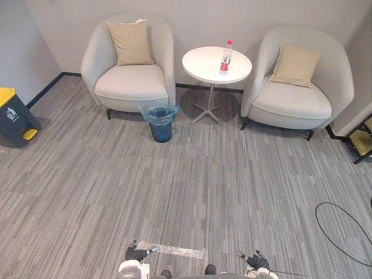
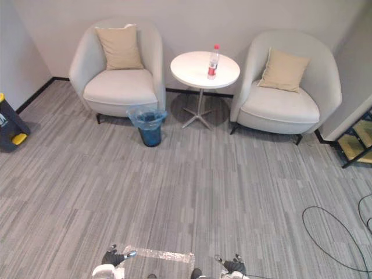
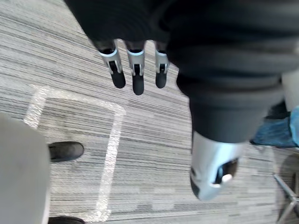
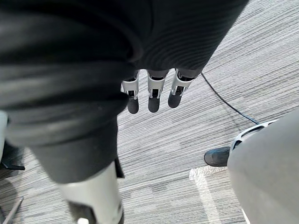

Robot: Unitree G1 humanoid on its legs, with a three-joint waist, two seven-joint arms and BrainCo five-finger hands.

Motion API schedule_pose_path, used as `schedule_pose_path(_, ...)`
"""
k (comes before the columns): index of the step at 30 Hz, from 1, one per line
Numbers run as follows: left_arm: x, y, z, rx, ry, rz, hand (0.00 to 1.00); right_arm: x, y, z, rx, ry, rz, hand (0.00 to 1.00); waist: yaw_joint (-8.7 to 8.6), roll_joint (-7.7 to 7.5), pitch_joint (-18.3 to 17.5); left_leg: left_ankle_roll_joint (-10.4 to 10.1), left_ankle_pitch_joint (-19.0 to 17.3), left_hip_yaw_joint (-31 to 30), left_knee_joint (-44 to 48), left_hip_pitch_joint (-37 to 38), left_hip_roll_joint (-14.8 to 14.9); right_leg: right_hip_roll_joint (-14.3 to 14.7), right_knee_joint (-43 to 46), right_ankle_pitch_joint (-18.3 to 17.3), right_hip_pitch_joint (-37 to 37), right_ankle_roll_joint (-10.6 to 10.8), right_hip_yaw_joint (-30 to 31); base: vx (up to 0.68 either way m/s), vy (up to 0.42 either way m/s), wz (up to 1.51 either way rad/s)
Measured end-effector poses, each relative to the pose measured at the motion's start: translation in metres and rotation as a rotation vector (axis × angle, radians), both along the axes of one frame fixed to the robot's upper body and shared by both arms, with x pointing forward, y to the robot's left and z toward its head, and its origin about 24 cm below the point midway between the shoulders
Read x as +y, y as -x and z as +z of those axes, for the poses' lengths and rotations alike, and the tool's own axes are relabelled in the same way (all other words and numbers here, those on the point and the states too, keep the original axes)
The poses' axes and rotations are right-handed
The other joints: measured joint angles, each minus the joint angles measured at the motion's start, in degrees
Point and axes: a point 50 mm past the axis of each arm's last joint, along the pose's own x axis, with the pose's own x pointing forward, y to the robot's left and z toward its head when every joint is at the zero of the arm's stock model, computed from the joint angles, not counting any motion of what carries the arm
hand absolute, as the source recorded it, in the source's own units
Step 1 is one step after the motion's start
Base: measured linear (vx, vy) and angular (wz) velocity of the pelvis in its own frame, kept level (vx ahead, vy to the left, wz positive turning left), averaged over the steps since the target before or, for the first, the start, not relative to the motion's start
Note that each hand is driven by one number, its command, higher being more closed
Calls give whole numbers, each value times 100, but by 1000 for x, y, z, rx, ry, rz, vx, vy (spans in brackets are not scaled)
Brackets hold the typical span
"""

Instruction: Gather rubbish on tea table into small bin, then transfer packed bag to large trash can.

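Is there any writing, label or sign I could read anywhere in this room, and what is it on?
Red label on the bottle, which stands on the round table: print too small to read.
White sign on the side of the large trash can: too small to make out.
No text here can be read.

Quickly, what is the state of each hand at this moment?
Left hand: open, holding nothing.
Right hand: open, holding nothing.

Item tally, one count per kind.
Armchairs 2: left armchair (image 1: 128, 84), right armchair (image 1: 290, 102). Cushions 2: left cushion (image 1: 131, 42), right cushion (image 1: 295, 65). One each: worktop (image 1: 200, 67), bottle (image 1: 225, 58), small bin (image 1: 160, 119), large trash can (image 1: 14, 119).
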Motion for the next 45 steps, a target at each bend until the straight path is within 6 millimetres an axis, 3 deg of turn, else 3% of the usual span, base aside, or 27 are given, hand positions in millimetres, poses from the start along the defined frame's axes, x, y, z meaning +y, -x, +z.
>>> schedule_pose_path(32, 1, -7, -1, 16, 20, -54, 0, 1, -3, -1, -14, -65, -60, 0, -64, -35, 145, -38, -31, -76, -66, -119, -4, 3, 12, -105, -57, 55, -137, -10, -2, 2)
schedule_pose_path(37, 1, -11, 0, 5, 20, -54, 0, -3, -2, -1, -22, -66, -90, 0, -80, -7, 217, -143, -607, -53, 854, -465, 122, 72, 196, -420, -29, -34, -111, 32, -21, -3)
schedule_pose_path(38, 0, -12, 1, -4, 22, -53, 0, -4, -1, 0, -31, -69, -108, 0, -79, 60, 263, -253, -811, -36, 1202, -551, 226, 120, 362, -578, -47, -71, -50, 84, -36, -8)
schedule_pose_path(41, 5, -22, 8, -63, 23, -21, 0, 0, -1, 2, -57, -83, -129, 0, -28, -116, 279, -390, -913, 274, 3130, -1321, 392, 50, 746, -941, -107, -213, 95, 117, -69, -16)
schedule_pose_path(42, 6, -25, 11, -93, 29, 4, 0, -1, -5, 4, -79, -85, -138, 0, 23, -49, 386, -412, -1017, 347, 4126, -1727, 538, 30, 939, -1108, -12, -317, 187, 174, -59, -35)
schedule_pose_path(45, 0, -27, 13, -117, 59, 21, 0, -6, -4, 6, -94, -75, -157, 0, 22, 47, 419, -376, -1325, 391, 4325, -2173, 558, -65, 1023, -1350, 201, -312, 362, 274, 32, -30)
